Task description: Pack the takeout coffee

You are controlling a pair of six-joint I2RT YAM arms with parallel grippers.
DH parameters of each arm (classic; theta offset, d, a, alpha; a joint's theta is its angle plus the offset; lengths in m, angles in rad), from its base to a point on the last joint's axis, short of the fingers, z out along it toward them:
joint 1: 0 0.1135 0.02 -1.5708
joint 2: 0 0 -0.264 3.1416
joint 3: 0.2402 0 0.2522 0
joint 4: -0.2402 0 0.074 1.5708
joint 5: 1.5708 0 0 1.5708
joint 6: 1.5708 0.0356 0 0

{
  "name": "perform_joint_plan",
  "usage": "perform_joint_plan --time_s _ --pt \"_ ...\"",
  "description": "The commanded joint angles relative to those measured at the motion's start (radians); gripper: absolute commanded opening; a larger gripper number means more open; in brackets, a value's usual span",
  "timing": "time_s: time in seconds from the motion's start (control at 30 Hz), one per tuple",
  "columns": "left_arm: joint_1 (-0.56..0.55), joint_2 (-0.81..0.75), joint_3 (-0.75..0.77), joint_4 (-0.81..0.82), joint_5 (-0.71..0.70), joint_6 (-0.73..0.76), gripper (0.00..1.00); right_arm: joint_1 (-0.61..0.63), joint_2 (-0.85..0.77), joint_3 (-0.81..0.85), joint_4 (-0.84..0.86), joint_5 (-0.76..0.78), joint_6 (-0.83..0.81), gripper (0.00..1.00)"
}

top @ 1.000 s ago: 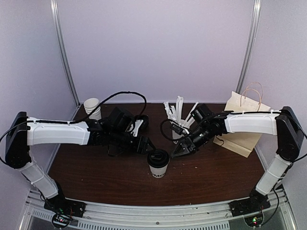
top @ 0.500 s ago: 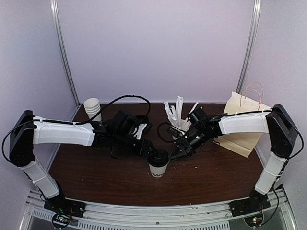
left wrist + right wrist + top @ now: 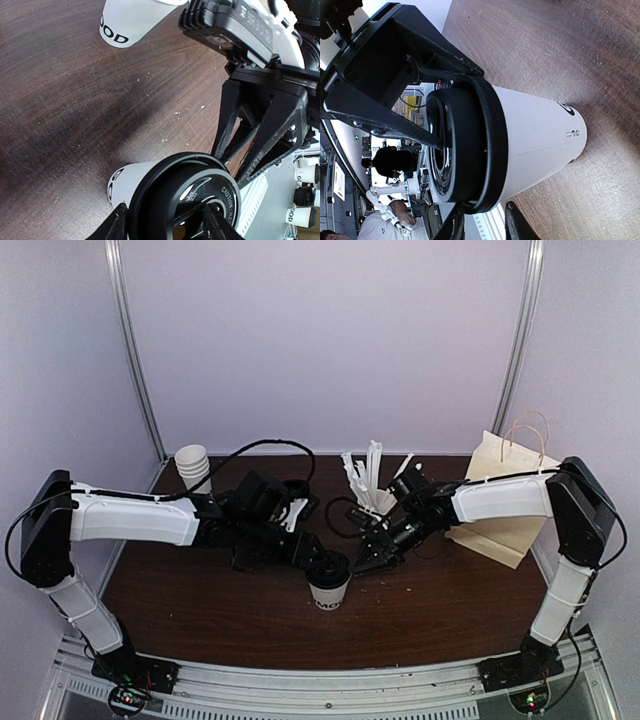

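The takeout coffee (image 3: 327,594), a white paper cup with a black dome lid, stands upright on the brown table (image 3: 200,600) near the front middle. My left gripper (image 3: 321,562) reaches in from the left and is part open around the lid. In the left wrist view its fingers (image 3: 118,224) flank the lid (image 3: 165,195), one against the rim and one over the top. My right gripper (image 3: 363,561) sits just right of the cup. Its jaws (image 3: 485,222) stand slightly apart at the lid's rim (image 3: 492,150), and wood shows between one finger and the cup wall.
A tan paper bag (image 3: 508,495) with handles stands at the right rear. A white cup holding long white straws (image 3: 372,485) is behind the right gripper. A stack of lidless white cups (image 3: 193,465) is at the left rear. Purple walls enclose the table.
Both grippers have moved in on the cup. The left one went from beside the lid to around it and narrowed. The right one came closer and its jaws narrowed.
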Motion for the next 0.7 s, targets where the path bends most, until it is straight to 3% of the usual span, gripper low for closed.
perform_joint_plan --time_s 0.0,0.33,0.67 --pt "-0.016 0.011 -0.032 -0.025 -0.013 0.012 0.51 0.027 0.057 -0.014 0.005 0.046 0.011 0.27" --pt "-0.019 0.01 -0.053 -0.028 -0.03 0.008 0.52 0.05 0.083 -0.012 -0.207 0.297 -0.07 0.15" --pt "-0.019 0.05 -0.097 -0.004 -0.053 0.01 0.52 0.059 0.193 0.009 -0.185 0.291 -0.072 0.14"
